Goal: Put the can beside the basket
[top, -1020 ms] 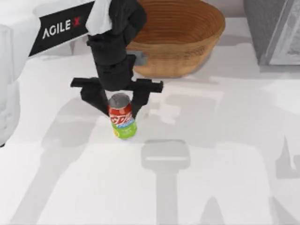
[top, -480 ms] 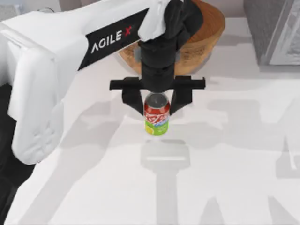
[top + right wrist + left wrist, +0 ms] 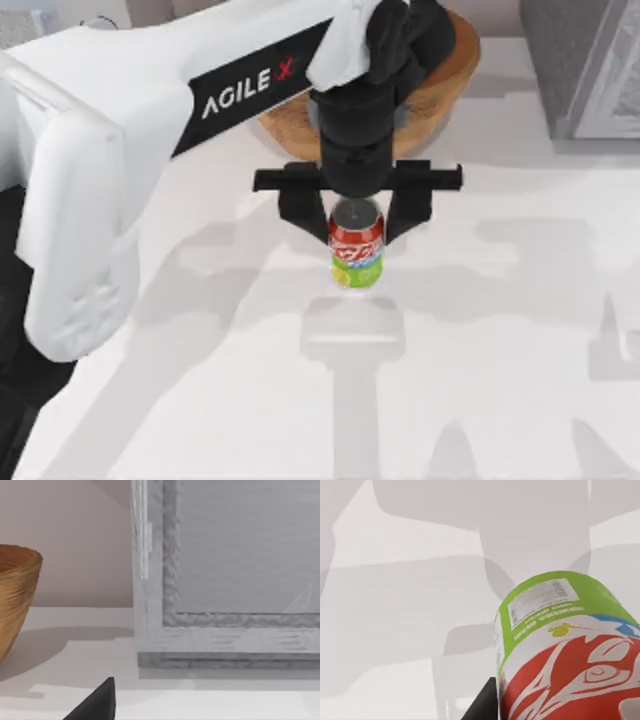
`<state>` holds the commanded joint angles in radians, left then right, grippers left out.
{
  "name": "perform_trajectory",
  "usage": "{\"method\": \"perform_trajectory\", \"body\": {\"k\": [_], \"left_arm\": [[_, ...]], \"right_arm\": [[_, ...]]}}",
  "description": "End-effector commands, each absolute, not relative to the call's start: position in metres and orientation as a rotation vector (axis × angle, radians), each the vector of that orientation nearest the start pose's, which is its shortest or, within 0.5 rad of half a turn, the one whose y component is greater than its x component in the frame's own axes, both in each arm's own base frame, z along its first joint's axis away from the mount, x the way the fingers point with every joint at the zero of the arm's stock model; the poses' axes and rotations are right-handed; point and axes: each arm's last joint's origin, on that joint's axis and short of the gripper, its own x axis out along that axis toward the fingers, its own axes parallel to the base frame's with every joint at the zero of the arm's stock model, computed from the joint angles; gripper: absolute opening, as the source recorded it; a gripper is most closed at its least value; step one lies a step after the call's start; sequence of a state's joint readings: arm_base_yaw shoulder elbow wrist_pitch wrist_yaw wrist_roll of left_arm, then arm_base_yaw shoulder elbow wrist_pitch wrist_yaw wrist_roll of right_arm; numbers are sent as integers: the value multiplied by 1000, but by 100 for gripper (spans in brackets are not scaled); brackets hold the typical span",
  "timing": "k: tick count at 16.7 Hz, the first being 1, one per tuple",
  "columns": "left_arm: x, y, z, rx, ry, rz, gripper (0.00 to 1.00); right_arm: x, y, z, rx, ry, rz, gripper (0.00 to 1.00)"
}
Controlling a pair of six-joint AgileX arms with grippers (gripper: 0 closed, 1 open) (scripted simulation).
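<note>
The left gripper clamps the can upright, just in front of the basket, near its rim. Placement probably requires moving back over the basket before lowering.

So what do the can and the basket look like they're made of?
The can looks like thin metal: silver top, glossy printed red and lime-green wrap, held by the left gripper. The basket looks like woven fibre, perhaps wicker: golden-brown, matte, fine ribbed coils on its wall.

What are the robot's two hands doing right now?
Left gripper: shut on the can, in front of the basket.
Right gripper: empty, facing the grey box.
</note>
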<state>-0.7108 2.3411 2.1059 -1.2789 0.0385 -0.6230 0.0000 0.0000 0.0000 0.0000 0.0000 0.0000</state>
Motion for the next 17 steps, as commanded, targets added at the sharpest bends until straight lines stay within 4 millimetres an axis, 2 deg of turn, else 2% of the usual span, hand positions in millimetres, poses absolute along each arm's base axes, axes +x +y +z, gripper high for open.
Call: {"method": "perform_trajectory", "body": {"k": [2, 4, 10, 14, 17], "left_arm": [[347, -317, 200, 19, 1517, -200, 0], [346, -321, 198, 22, 1507, -219, 0], [367, -290, 172, 16, 1571, -19, 0], [367, -289, 172, 16, 1572, -16, 0], [367, -289, 172, 16, 1572, -16, 23]], "right_arm": [[106, -1, 160, 0, 0, 0, 100], [106, -1, 160, 0, 0, 0, 100], [106, -1, 160, 0, 0, 0, 100], [106, -1, 160, 0, 0, 0, 100], [106, -1, 160, 0, 0, 0, 100]]}}
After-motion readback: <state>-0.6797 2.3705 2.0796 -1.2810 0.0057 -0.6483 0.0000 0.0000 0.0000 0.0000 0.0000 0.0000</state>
